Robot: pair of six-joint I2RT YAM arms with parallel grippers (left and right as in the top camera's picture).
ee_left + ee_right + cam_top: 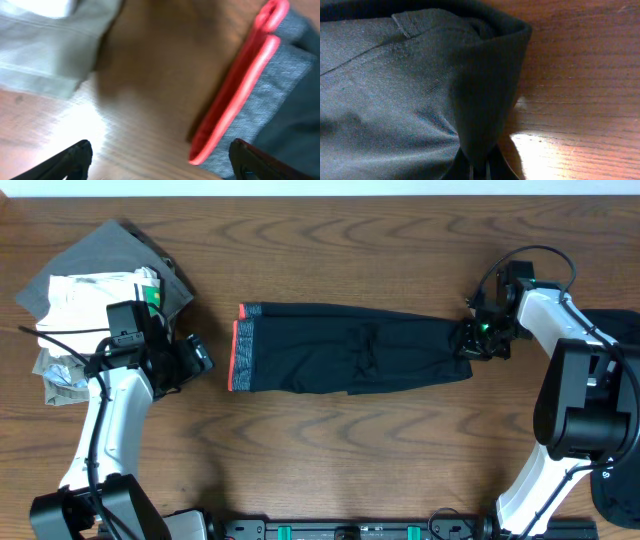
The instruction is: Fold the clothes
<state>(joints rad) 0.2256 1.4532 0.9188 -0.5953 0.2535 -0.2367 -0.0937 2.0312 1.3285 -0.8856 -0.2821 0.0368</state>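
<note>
Black trousers (350,362), one pair, lie flat across the table (400,465), right gripper (478,337) clamped on their right-hand leg end, left gripper (197,359) gaping empty beside the coral waistband (238,358), one heap of garments (95,295) far left.

Lying flat, stretched left to right mid-table (320,450): long black trousers (350,350). Grey waistband (246,350), edged coral red, at left end; hem (450,352) at right end bunched, pinched into a fold. Farther left, heaped grey and white garments (95,290).
</note>
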